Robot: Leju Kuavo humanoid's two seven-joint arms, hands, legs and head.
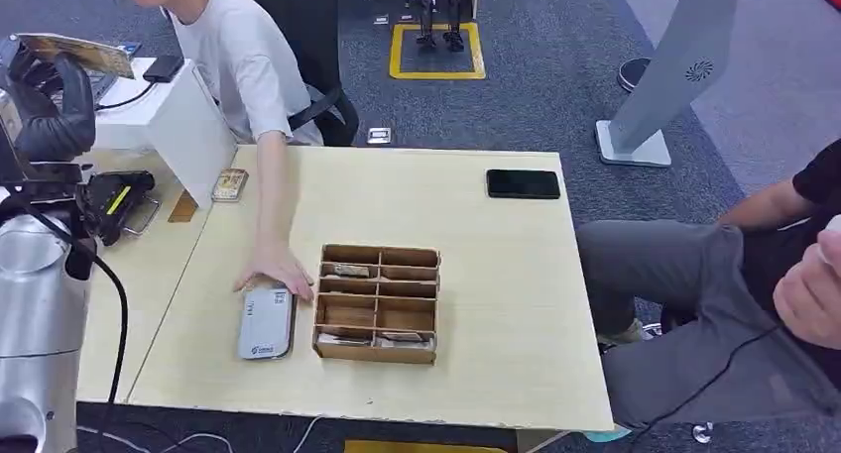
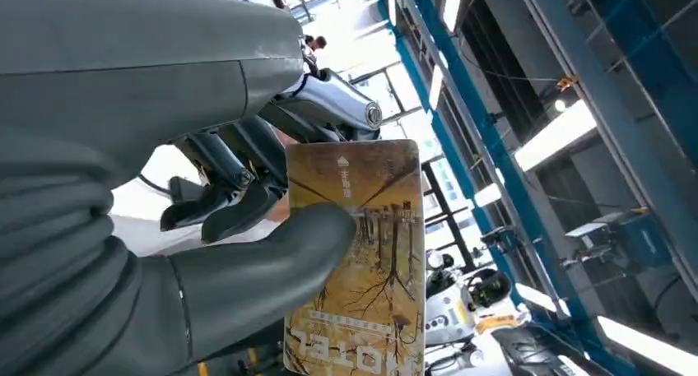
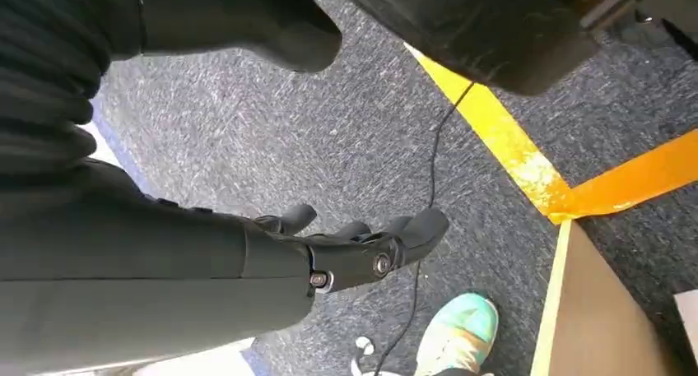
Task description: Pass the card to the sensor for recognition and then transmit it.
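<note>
My left hand (image 1: 48, 101) is raised at the far left, well above the table, and pinches a yellowish picture card (image 1: 77, 52). In the left wrist view the card (image 2: 366, 261) sits between the thick thumb (image 2: 263, 269) and the dark fingers (image 2: 222, 199). The grey card sensor (image 1: 266, 322) lies flat on the wooden table (image 1: 496, 304), left of a divided wooden box (image 1: 377, 301) that holds a few cards. A person's hand (image 1: 278, 270) rests at the sensor's far end. My right hand (image 3: 362, 248) hangs beside my body over the carpet, fingers loosely extended and holding nothing.
A black phone (image 1: 523, 183) lies at the table's far right. A small card (image 1: 229, 184) lies flat by a white stand (image 1: 179, 116) at the left. One person sits behind the table, another (image 1: 754, 275) at its right. A black scanner (image 1: 114, 200) lies on the left side table.
</note>
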